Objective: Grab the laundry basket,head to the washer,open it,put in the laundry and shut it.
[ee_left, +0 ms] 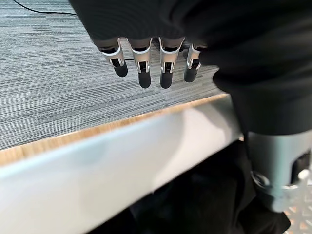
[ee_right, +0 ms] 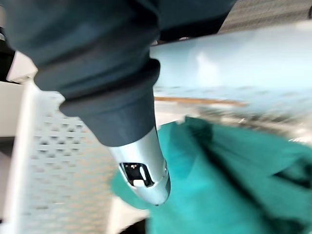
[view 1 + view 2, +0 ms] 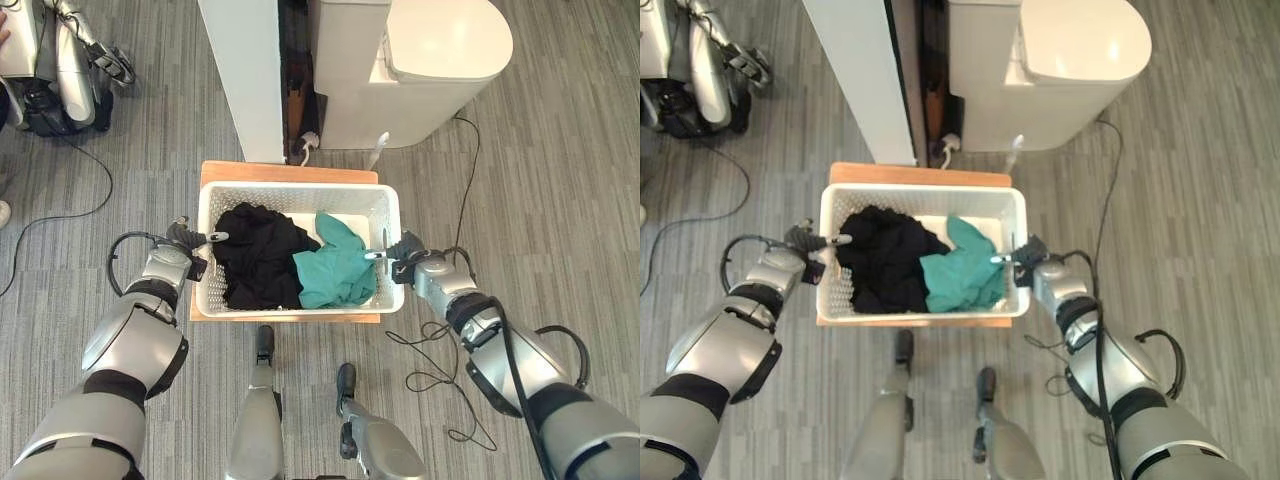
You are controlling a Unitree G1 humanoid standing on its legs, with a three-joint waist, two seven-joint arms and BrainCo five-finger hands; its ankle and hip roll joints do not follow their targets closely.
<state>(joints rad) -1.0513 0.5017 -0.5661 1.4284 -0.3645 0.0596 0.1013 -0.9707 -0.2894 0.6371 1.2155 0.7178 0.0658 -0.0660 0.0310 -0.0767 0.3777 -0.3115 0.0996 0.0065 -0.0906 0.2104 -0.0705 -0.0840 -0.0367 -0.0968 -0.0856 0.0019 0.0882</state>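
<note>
A white laundry basket (image 3: 300, 190) stands on a low wooden stand (image 3: 290, 172) on the carpet right in front of me. Inside lie a black garment (image 3: 255, 255) on the left and a teal garment (image 3: 335, 265) on the right. My left hand (image 3: 190, 245) straddles the basket's left rim (image 1: 122, 165): its fingers (image 1: 144, 68) hang straight outside the wall, and the thumb (image 1: 275, 161) reaches inside beside the black garment. My right hand (image 3: 402, 258) sits against the right rim, its thumb (image 2: 144, 165) over the teal garment (image 2: 234, 175).
Just beyond the basket stand a white rounded appliance (image 3: 430, 60) and a tall white panel (image 3: 240, 70), with a dark gap between them. Another robot (image 3: 60, 60) is at the far left. Black cables (image 3: 465, 170) trail across the grey carpet on both sides.
</note>
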